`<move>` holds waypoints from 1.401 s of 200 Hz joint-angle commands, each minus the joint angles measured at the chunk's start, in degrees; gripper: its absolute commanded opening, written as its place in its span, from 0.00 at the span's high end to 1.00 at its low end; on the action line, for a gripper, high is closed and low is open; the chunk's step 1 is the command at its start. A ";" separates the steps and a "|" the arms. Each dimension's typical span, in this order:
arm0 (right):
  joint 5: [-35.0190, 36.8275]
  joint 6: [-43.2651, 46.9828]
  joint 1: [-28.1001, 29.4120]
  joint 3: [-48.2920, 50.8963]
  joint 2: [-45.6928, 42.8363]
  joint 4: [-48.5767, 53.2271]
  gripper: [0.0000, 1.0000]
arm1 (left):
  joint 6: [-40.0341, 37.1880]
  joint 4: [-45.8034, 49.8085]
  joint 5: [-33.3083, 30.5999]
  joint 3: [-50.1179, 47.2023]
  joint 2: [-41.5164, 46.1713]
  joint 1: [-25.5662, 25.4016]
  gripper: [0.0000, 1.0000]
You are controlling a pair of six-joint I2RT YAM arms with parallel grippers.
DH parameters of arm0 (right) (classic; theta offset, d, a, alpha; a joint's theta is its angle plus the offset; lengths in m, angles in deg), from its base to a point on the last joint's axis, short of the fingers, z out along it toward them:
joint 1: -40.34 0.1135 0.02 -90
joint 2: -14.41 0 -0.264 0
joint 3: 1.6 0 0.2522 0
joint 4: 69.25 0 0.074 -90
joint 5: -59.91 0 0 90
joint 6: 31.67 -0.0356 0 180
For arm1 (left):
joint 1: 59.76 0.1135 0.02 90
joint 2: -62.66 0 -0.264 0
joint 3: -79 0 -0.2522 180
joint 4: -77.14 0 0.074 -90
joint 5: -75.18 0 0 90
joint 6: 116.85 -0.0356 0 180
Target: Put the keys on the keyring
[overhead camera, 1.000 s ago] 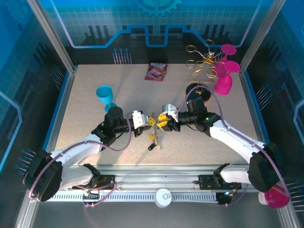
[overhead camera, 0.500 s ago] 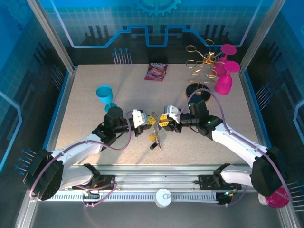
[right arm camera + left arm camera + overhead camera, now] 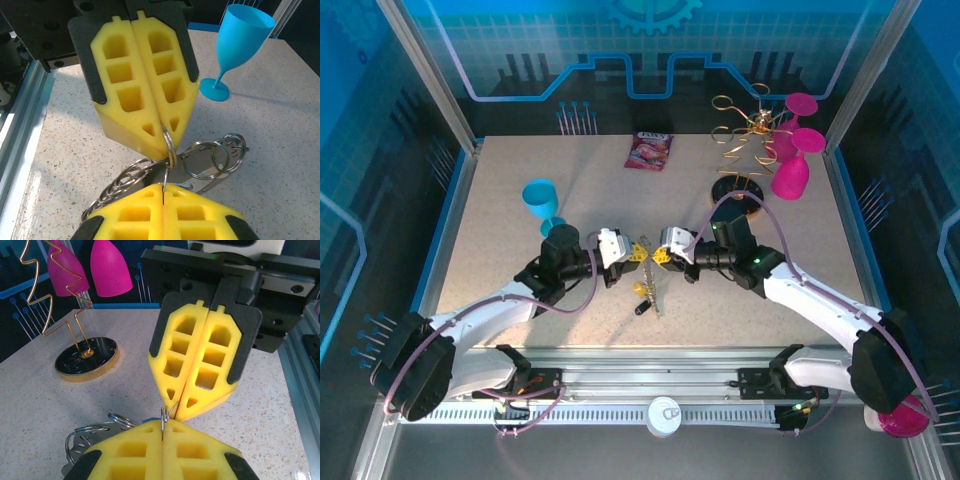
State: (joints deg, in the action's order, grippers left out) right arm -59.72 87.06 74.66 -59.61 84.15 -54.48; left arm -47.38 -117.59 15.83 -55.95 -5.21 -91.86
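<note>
Speckled tabletop (image 3: 590,200) underneath; left gripper (image 3: 162,426) and right gripper (image 3: 176,410) both clamped tip-to-tip on thin silvery steel keyring (image 3: 169,139). Small coloured-head keys (image 3: 642,296) trailing below fingers (image 3: 135,215). Likely light, stiff, slippery: pinch flat across coil.

The left gripper (image 3: 636,254) and the right gripper (image 3: 659,258) meet tip to tip above the table (image 3: 570,160), both clamped on one split ring (image 3: 168,141) between them. More rings (image 3: 220,152) hang just under the tips. The keys (image 3: 640,291) hang in the air below the tips, slightly toward the bases. A stemmed cup (image 3: 542,200) stands behind the left gripper's wrist. A wire rack (image 3: 744,130) stands behind the right gripper's wrist, with two goblets (image 3: 790,170) beside it. A packet (image 3: 649,151) lies well beyond both grippers
</note>
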 commanded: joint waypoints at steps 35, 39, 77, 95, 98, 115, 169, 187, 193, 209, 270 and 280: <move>5.47 6.25 6.42 -2.25 3.95 3.29 1.00 | 10.71 -13.67 -1.53 -1.69 -2.37 0.11 1.00; 5.64 6.11 6.30 -2.16 3.83 3.12 1.00 | 11.01 -13.88 -1.51 -1.75 -2.42 0.10 1.00; -2.00 -4.26 -0.96 1.93 -2.67 -5.27 0.77 | 9.27 -12.87 -0.92 -2.28 -1.89 0.18 1.00; -10.23 -8.56 -5.62 2.37 -4.28 -6.11 0.72 | 7.09 -12.67 0.73 -2.53 -1.74 0.20 1.00; -11.92 -9.04 -6.13 2.21 -4.20 -6.05 0.72 | 6.72 -12.92 1.01 -2.69 -1.73 0.19 1.00; -17.63 -11.29 -7.98 0.98 -2.65 -5.65 0.72 | 4.76 -13.15 2.56 -2.98 -1.82 0.20 1.00; -18.35 -9.52 -5.74 -2.31 2.65 -6.03 0.72 | 1.68 -14.70 6.38 -2.94 -2.26 0.19 1.00; -17.90 -9.12 -5.41 -3.06 3.81 -6.37 0.72 | 1.30 -14.77 7.41 -2.68 -2.72 0.19 1.00; -17.92 -8.95 -5.43 -3.22 4.05 -6.38 0.73 | 1.29 -14.99 7.62 -2.71 -2.84 0.24 1.00; -17.87 -8.33 -5.26 -3.76 4.50 -5.73 0.75 | 1.28 -15.37 7.93 -2.63 -3.03 0.20 1.00; -16.36 -4.82 -4.21 -4.04 5.67 -1.67 0.80 | 2.31 -16.96 8.63 -2.63 -3.49 0.24 1.00; -16.18 -4.48 -4.01 -4.09 5.98 -1.28 0.82 | 2.59 -17.29 8.77 -2.63 -3.50 0.19 1.00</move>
State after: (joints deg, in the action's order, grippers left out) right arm -76.86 80.37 69.42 -62.06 88.87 -58.19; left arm -44.82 -129.50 21.03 -58.92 -8.64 -91.53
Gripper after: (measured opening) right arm 0.199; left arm 0.048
